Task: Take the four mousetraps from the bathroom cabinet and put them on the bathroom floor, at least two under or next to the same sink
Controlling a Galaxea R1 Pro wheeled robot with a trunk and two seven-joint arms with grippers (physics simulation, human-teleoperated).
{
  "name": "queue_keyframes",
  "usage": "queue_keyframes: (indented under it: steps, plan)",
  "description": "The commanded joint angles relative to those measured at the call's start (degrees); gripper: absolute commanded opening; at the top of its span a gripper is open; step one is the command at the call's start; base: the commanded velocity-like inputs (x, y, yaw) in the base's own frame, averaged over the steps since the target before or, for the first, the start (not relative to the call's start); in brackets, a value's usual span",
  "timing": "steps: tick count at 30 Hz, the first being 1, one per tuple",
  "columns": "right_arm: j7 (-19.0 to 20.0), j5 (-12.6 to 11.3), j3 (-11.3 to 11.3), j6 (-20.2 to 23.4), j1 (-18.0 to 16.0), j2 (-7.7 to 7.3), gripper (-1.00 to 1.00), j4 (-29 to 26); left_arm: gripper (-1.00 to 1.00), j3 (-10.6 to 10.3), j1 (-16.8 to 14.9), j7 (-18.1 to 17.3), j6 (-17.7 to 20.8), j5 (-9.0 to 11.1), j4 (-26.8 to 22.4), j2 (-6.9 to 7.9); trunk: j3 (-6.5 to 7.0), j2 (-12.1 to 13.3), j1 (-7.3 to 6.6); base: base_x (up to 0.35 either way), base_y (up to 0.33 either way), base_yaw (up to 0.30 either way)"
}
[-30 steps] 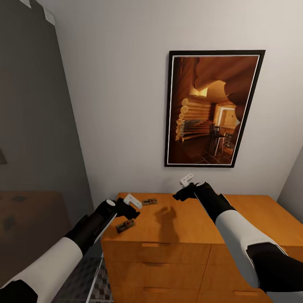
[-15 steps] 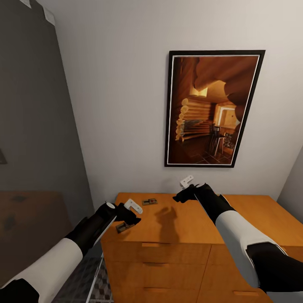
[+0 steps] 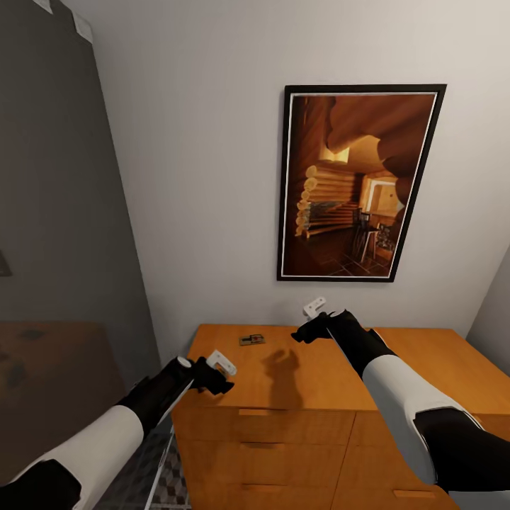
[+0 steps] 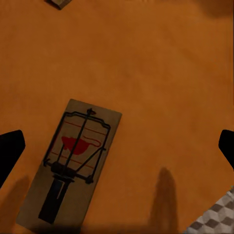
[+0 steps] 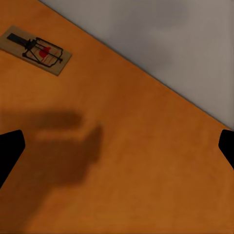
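Mousetrap (image 4: pixel 70 163) lies between the wide-open left end effector's (image 4: pixel 117 146) fingertips, hidden from the head camera.

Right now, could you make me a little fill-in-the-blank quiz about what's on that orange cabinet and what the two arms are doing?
1. The mousetrap under the left tool lies flat on top of the orange ____.
2. Both tools have their fingers spread ____.
3. On the wall above the cabinet hangs a framed ____.
4. The second mousetrap lies near the wall, and the right tool holds ____.

Missing words: cabinet; open; picture; nothing
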Motion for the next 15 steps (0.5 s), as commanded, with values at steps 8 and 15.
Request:
queue_keyframes:
  steps: [8, 15]
  plan:
    - [0.4, 0.6, 0.0, 0.2, 0.0, 0.0, 1.0, 0.0, 1.0, 1.2, -0.3, -0.1, -2.0, -0.2, 1.5, -0.38, -0.03, 0.0, 0.02, 0.0, 0.0, 0.0]
    - [0.4, 0.6, 0.0, 0.2, 0.0, 0.0, 1.0, 0.0, 1.0, 3.4, -0.4, -0.1, -2.3, -0.2, 1.4, -0.38, -0.03, 0.0, 0.02, 0.0, 0.0, 0.0]
